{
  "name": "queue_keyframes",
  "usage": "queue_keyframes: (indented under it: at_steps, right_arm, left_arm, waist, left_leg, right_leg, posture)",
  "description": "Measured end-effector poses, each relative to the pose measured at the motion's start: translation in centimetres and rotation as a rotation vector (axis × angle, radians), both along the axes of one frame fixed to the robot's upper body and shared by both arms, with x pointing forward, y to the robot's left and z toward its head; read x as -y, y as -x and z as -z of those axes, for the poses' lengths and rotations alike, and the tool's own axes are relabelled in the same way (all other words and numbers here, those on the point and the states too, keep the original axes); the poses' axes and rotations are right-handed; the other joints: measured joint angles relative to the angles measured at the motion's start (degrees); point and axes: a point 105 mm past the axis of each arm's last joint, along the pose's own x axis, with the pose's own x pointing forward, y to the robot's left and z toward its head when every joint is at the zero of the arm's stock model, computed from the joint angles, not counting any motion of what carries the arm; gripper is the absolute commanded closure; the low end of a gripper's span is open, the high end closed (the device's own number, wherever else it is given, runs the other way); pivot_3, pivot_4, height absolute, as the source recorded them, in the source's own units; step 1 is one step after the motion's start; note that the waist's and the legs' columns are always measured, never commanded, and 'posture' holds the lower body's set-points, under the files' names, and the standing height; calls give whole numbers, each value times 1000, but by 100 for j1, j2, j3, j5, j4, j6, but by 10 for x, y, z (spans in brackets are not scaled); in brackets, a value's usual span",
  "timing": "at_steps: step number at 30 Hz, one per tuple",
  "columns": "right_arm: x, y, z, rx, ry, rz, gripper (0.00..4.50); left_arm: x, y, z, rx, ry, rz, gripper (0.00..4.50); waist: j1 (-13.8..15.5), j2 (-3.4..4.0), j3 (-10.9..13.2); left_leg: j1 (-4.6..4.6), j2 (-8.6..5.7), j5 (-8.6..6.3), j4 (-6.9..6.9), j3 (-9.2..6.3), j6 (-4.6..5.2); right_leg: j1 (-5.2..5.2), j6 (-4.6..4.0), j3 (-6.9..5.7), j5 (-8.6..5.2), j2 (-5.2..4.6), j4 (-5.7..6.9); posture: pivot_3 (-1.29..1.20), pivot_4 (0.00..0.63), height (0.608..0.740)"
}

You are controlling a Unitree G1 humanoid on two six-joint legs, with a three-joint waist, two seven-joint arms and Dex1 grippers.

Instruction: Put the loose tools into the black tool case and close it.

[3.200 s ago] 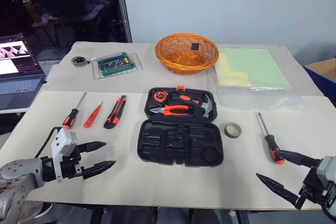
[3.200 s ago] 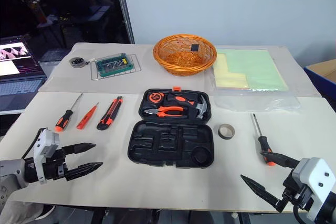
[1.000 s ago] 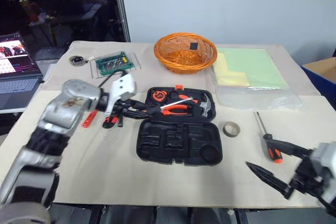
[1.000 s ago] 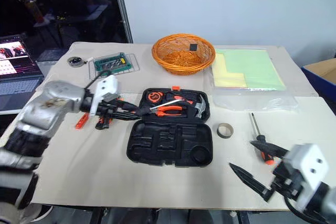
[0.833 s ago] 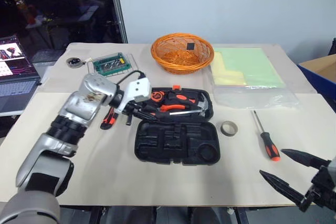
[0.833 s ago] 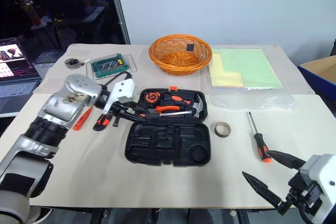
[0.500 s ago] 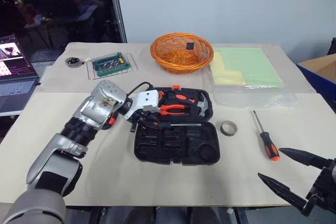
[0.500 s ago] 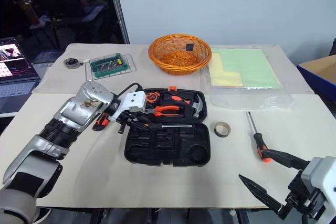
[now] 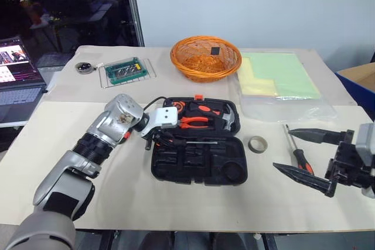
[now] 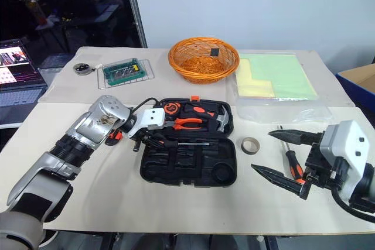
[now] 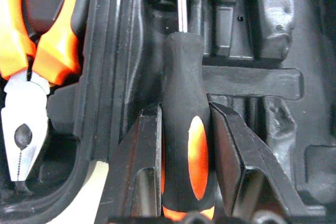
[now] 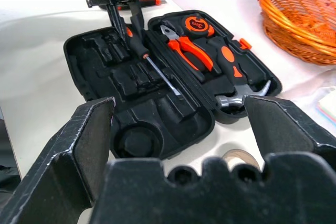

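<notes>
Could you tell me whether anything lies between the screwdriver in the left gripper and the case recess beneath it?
Nothing visible does. The left gripper holds the screwdriver by its handle directly over the black tool case's empty recesses; the pliers sit apart in the lid half.

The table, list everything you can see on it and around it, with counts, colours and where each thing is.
black tool case: one, open, table centre
pliers: one, orange-handled, in case's far half
hammer: one, in case's far half
screwdrivers: two, black-orange; one in left gripper, lying in the case; one on table by right gripper
tape roll: one, grey, right of case
wicker basket: one, orange, far centre
circuit board: one, green, far left
laptop: one, left of table
left gripper: shut on screwdriver
right gripper: open, above the right screwdriver
</notes>
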Motion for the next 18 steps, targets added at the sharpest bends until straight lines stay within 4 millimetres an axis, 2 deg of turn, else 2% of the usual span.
queue_keyframes:
  at_steps: [6, 8, 9, 11, 12, 15, 16, 18]
  right_arm:
    - [-3, 0, 5, -17, -2, -15, 0]
    - [-3, 0, 5, -15, 4, -14, 0]
    - [-3, 0, 5, -15, 3, -13, 0]
    - [-4, 0, 5, -13, 5, -17, 0]
    - [-4, 0, 5, -13, 6, -19, 0]
    - [-4, 1, 7, -16, 1, -14, 0]
    - [-3, 2, 8, -19, -3, -10, 0]
    - [-2, 2, 9, -20, -9, 0, 0]
  left_arm:
    - [6, -4, 6, 21, 0, 12, 3626]
    - [7, -5, 8, 37, -5, 35, 2625]
    - [9, -6, 7, 49, 3, 50, 2429]
    - [16, -8, 2, 80, 22, 75, 1716]
    - [16, -8, 2, 79, 27, 75, 1572]
    - [16, -5, -9, 65, 107, 76, 1572]
    - [14, -1, -21, 70, 175, 83, 1572]
    - [11, 5, -40, 70, 283, 84, 2102]
  waist:
    - [15, 0, 0]
    - [20, 0, 0]
    - [25, 2, -1]
    - [80, 11, -7]
    - [86, 12, -7]
    - [71, 11, -6]
    - [49, 11, -6]
    - [13, 12, -7]
  left_leg:
    - [6, 0, 0, 8, 0, 0]
    - [8, 2, 0, 9, 0, 0]
    - [10, 2, 0, 9, 0, 0]
    - [8, 1, 1, 17, -1, 0]
    - [8, 1, 1, 17, -1, -1]
    - [-3, 3, 1, 19, -1, -1]
    - [-4, 2, 0, 19, 0, 1]
    - [-3, 3, -3, 19, 0, 5]
  right_leg:
    - [6, 36, 0, -13, -1, 2]
    - [7, 36, 0, -12, 0, 3]
    - [10, 35, 0, -12, 0, 3]
    - [13, 37, -2, -11, -2, 5]
    - [13, 38, -3, -11, -2, 5]
    - [4, 35, -3, -8, 0, 3]
    - [0, 22, 0, -1, -1, 2]
    - [0, 4, 0, 9, -1, 2]
  posture:
    - [0, 150, 740]
    - [0, 150, 740]
    - [0, 150, 740]
    - [0, 150, 740]
    - [0, 150, 740]
    - [0, 150, 740]
    - [0, 150, 740]
    - [0, 150, 740]
